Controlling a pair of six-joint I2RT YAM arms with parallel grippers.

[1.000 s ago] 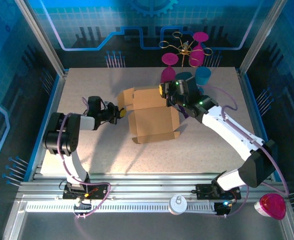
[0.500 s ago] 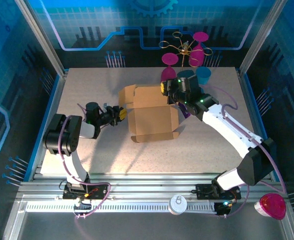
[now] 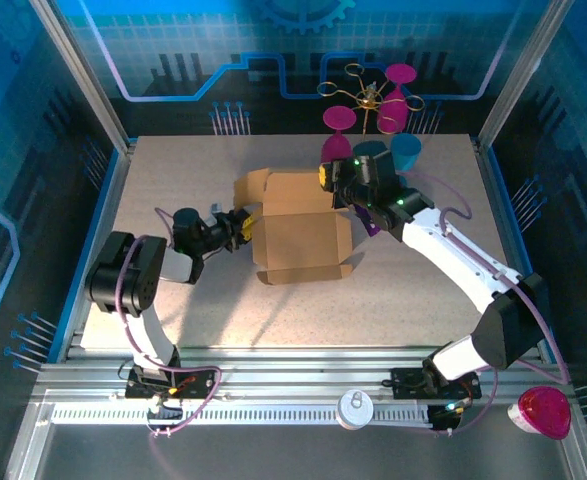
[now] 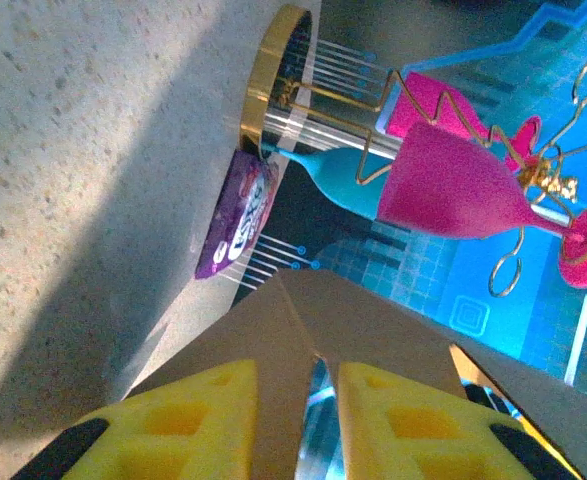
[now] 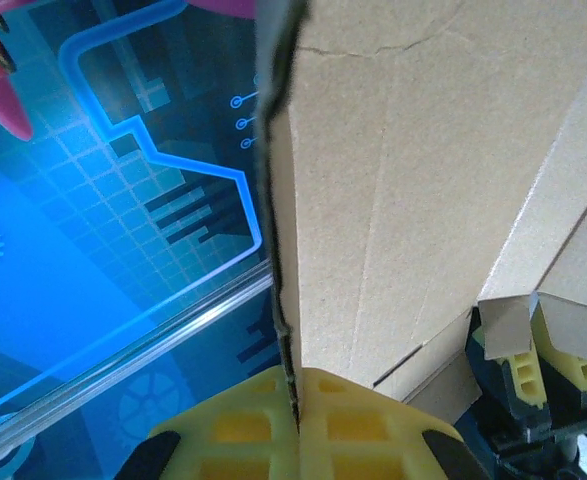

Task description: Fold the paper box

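From above, the paper box (image 3: 298, 230) lies near the middle of the tabletop (image 3: 403, 300), brown and partly folded, with a small flap jutting out at its 10 o'clock corner. The left gripper (image 3: 241, 224) meets the box's edge at 9 o'clock. The right gripper (image 3: 325, 178) sits at the box's far edge, at about 1 o'clock. Toward 12 o'clock, at the tabletop's far edge, we see a gold wire stand (image 3: 363, 95) with pink goblets (image 3: 338, 120) and teal cups (image 3: 405, 150) beside it.

At the left wrist, the left gripper (image 4: 298, 372) has its yellow fingers (image 4: 223, 420) parted around a cardboard flap of the paper box (image 4: 373, 320). A sliver of blue shows between the flap and one finger, so the hold is released rather than clamped. At 12 o'clock from the fingers we see a purple snack packet (image 4: 241, 215) on the tabletop (image 4: 63, 150), and at 1 o'clock a pink goblet (image 4: 453, 185).

At the right wrist, the right gripper (image 5: 295, 385) is clenched on the raw edge of an upright panel of the paper box (image 5: 403, 180). At 4 o'clock we see the left gripper (image 5: 543, 360) with a cardboard tab between its fingers.
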